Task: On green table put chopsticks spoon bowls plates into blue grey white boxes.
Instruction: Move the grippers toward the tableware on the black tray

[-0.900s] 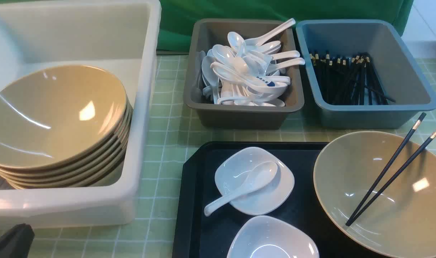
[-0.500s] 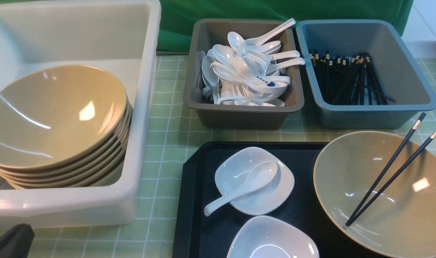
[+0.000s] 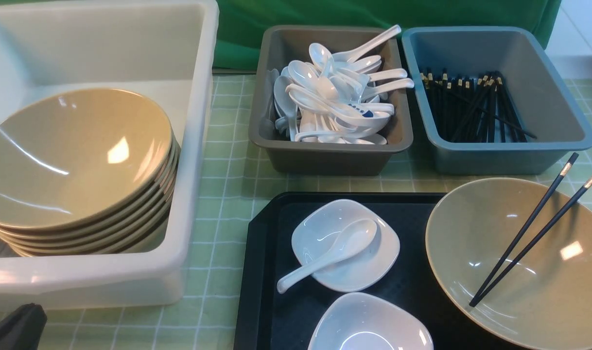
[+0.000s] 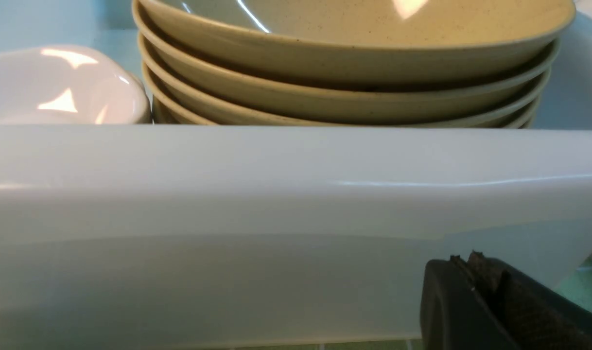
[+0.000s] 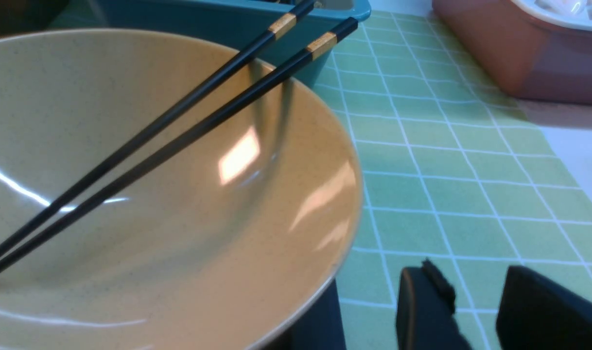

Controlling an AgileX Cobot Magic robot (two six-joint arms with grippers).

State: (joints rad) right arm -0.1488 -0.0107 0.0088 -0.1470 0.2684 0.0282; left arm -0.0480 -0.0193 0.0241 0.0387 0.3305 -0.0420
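Front: chopsticks (image 3: 534, 233) lean in tan bowl (image 3: 471, 253), near right on black tray (image 3: 262, 272); spoon (image 3: 335, 250) lies on white dish (image 3: 369, 267).
Left wrist: left gripper (image 4: 471, 265) jaws pressed together, empty, near white box (image 4: 228, 218).
Right wrist: right gripper (image 5: 473, 284) jaws narrowly apart, empty, beside tan bowl.

Green checked table (image 3: 228, 170) carries black tray (image 3: 262, 272), with white box (image 3: 194, 194) left of it, grey box (image 3: 325, 159) and blue box (image 3: 495, 159) behind it.

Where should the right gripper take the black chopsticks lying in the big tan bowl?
Near the gold-banded ends of the black chopsticks, which jut past the rim of the tan ceramic bowl with air beneath. Probably come from above, jaws across both sticks.
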